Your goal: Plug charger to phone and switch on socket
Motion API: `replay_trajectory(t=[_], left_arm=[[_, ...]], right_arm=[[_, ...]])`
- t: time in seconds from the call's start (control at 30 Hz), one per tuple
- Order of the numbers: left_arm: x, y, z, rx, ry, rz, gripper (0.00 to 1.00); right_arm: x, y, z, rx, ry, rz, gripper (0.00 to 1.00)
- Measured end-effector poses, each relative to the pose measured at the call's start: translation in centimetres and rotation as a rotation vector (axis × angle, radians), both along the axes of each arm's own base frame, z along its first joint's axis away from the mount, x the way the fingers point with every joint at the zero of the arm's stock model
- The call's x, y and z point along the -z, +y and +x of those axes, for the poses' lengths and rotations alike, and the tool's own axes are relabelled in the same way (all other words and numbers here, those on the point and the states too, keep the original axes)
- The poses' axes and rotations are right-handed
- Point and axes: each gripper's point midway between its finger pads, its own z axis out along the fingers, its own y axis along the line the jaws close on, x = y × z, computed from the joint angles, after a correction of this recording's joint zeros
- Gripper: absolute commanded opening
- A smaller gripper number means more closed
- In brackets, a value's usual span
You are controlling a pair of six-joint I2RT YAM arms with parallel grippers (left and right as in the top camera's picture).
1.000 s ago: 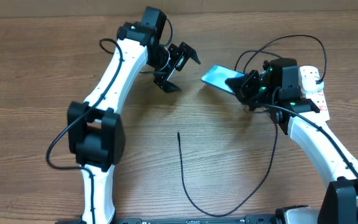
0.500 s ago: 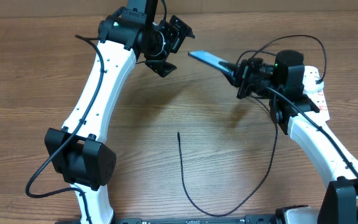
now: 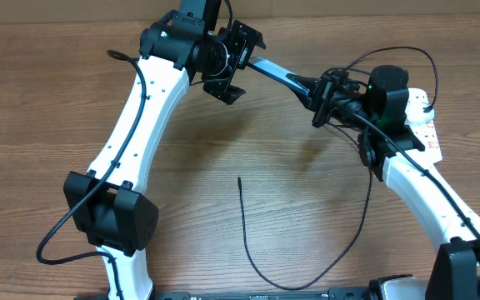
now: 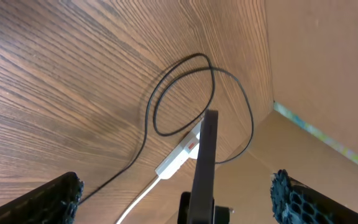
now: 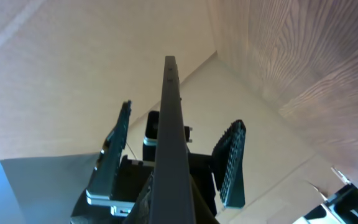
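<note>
Overhead: phone (image 3: 282,77) now tips edge-on, nearer the spread left gripper (image 3: 242,65).

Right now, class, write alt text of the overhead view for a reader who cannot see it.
The right gripper holds the phone edge-on above the wooden table, its free end between the fingers of the open left gripper. The black charger lies loose on the table below; the white socket sits at far right, partly behind the right arm.

The phone (image 5: 169,143) rises edge-on up the middle, a thin dark slab. Beyond it the left gripper (image 5: 180,124) has its fingers (image 5: 230,163) spread, one on each side.
</note>
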Motion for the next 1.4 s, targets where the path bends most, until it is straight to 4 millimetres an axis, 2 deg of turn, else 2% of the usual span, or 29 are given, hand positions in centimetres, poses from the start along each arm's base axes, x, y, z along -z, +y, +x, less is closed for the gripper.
replay_trajectory(t=[0.17,0.57,0.8,0.9,1.07,1.2,1.4], left_arm=[[0.0,-0.2,0.1,-0.034,0.009,0.001,1.0],[-0.1,-2.8,-0.5,-0.007,-0.039,0.034,1.0],[0.0,-3.2,-0.7,-0.008,-0.047,0.054,0.91],[0.1,-3.1,-0.6,-0.016,-0.047,0.058,0.83],[0.1,-3.0,-0.5,-0.04,-0.036,0.055,0.64],[0.1,-2.9,-0.5,-0.057,-0.029,0.054,0.56],[0.2,-2.8,-0.4,-0.066,-0.028,0.056,0.38]], right_arm=[[-0.2,0.6,-0.3,-0.019,-0.008,0.003,0.04],[-0.3,1.3,-0.7,-0.04,-0.012,0.005,0.04],[-1.0,1.4,-0.5,-0.043,-0.051,0.012,0.04],[-1.0,1.4,-0.6,-0.043,-0.051,0.013,0.04],[-1.0,1.4,-0.6,-0.044,-0.051,0.013,0.04],[-1.1,1.4,-0.5,-0.044,-0.052,0.012,0.04],[-1.1,1.4,-0.6,-0.044,-0.052,0.013,0.04]])
